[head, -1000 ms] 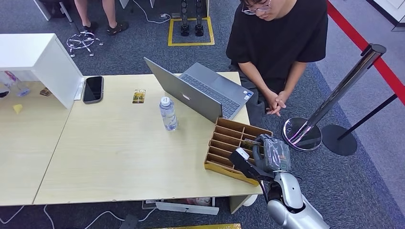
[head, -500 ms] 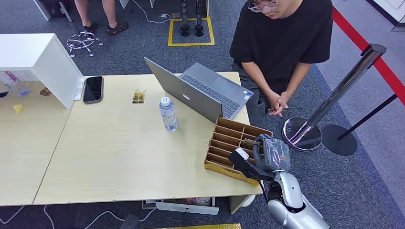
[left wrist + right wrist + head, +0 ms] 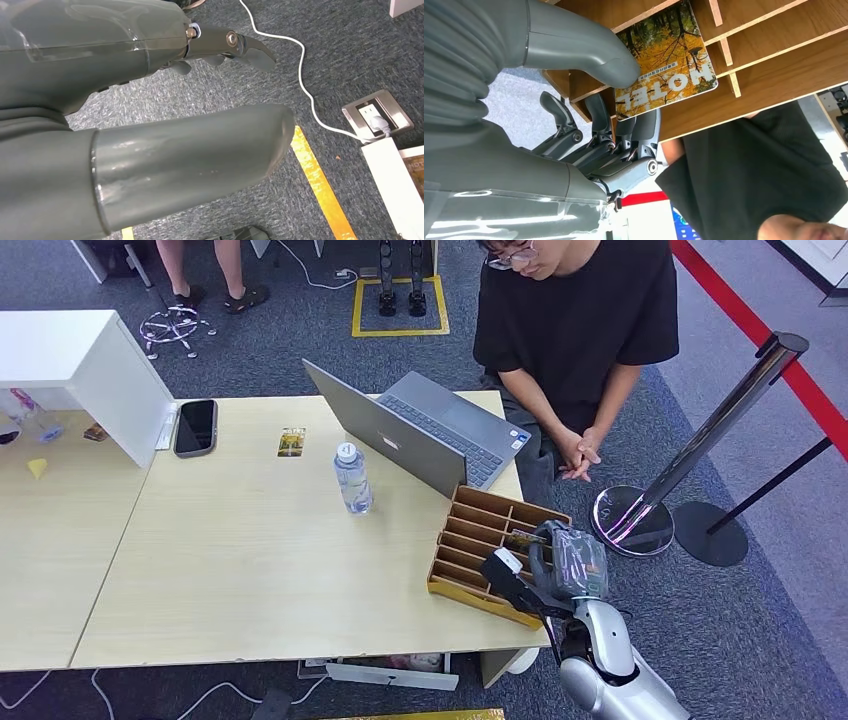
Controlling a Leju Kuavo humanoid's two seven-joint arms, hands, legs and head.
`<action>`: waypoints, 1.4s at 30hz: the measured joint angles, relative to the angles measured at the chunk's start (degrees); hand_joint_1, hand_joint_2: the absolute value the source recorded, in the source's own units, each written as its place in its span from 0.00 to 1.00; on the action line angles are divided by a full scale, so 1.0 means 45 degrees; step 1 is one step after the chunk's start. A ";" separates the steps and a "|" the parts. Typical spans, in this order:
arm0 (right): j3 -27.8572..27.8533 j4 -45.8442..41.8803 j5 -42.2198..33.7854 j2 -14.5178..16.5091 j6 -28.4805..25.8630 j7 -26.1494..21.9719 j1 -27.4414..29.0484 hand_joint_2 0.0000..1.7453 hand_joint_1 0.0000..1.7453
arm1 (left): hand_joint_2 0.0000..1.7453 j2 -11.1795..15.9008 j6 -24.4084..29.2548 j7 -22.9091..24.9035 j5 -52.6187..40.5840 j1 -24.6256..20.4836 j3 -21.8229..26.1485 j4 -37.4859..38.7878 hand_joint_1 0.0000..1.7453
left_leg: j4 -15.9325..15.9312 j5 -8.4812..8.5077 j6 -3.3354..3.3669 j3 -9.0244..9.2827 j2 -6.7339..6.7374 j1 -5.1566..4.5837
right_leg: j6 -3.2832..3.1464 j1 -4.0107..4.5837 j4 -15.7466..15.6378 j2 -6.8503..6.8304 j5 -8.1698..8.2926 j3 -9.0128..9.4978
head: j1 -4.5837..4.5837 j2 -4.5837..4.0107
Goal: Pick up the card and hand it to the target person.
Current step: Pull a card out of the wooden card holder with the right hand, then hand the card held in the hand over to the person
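The person (image 3: 580, 330) leans a touch further left than a second ago; my right hand (image 3: 589, 125) hasn't budged. Its thumb and fingers (image 3: 596, 112) pinch the card (image 3: 666, 62) in the tray (image 3: 480, 540) at the counter's (image 3: 250, 570) corner. My left hand (image 3: 150, 115) hangs over carpet, fingers released.

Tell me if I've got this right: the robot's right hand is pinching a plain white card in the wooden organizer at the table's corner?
Not quite. The card isn't plain white: the right wrist view shows an autumn forest photo with "HOTEL" printed on it. The rest holds: the right hand pinches it in the wooden organizer at the table's corner.
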 joint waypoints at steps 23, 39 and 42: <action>-0.0044 -0.0940 -0.0260 -0.0102 -0.0095 -0.0044 0.0241 1.00 0.85 | 0.00 0.0002 0.0000 -0.0041 0.0001 0.0018 0.0000 0.0000 0.00 | 0.0000 0.0000 0.0000 -0.0012 -0.0001 -0.0001 | 0.0000 -0.0001 0.0000 -0.0002 0.0000 -0.0007 | 0.0000 0.0000; -0.0135 -0.1879 -0.1032 -0.0107 -0.0202 -0.0213 0.0241 1.00 0.86 | 0.00 0.0000 0.0005 -0.0080 0.0001 0.0030 0.0000 0.0000 0.00 | 0.0000 0.0000 0.0000 -0.0010 -0.0001 0.0000 | -0.0001 0.0000 0.0001 -0.0001 0.0000 -0.0007 | 0.0001 0.0000; -0.0137 -0.1949 -0.1290 -0.0107 -0.0218 -0.0283 0.0241 1.00 0.87 | 0.00 0.0000 0.0007 -0.0084 0.0001 0.0032 0.0000 0.0000 0.00 | 0.0000 0.0000 0.0000 -0.0010 0.0000 0.0000 | 0.0000 0.0000 0.0001 -0.0001 0.0000 -0.0007 | 0.0001 0.0000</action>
